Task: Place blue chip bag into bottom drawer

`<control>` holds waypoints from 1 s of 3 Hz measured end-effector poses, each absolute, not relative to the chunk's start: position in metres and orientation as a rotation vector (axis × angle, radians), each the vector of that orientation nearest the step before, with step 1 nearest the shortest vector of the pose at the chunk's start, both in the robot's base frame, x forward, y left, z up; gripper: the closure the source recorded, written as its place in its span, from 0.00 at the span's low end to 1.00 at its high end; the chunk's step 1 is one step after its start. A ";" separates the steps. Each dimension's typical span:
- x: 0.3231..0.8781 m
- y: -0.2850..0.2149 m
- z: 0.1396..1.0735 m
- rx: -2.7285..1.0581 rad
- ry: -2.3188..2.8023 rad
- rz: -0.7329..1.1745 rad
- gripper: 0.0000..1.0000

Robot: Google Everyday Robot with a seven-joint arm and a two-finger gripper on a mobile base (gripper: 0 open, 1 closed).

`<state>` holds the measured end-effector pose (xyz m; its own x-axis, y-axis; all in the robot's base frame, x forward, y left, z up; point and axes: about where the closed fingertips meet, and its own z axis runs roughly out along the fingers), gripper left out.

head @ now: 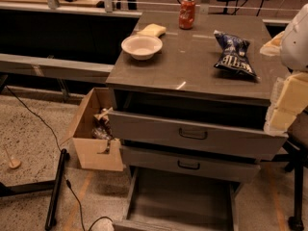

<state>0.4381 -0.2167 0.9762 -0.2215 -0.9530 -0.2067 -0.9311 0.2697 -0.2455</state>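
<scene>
1. Since bottom drawer (180, 201) sits pulled out, below-left of gripper (287, 105), no opening needed.
2. Gripper at cabinet (192, 76) right edge; fully open.
3. Blue chip bag (234, 54) lies up-left of gripper, apart, on cabinet top: pinch crinkly middle from above.

Robot arm (298, 35), seen only at the right edge of the view and cut off by the frame, so its base and most of its links are out of sight. Upper part: a white rounded housing (294, 47), smooth and domed, leaning slightly leftward. A small cream-coloured piece (272, 43) projects from the housing's left side. Lower part: the gripper (285, 105), a stack of pale cream, blocky segments hanging directly below the housing. The stack slants down and to the left, and its lowest segment is also its leftmost point.
</scene>
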 end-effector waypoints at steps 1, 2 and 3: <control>0.438 -0.217 0.976 -1.725 2.232 -0.099 0.00; 0.442 -0.219 0.978 -1.654 2.235 -0.091 0.00; 0.455 -0.245 0.966 -1.401 2.321 -0.111 0.00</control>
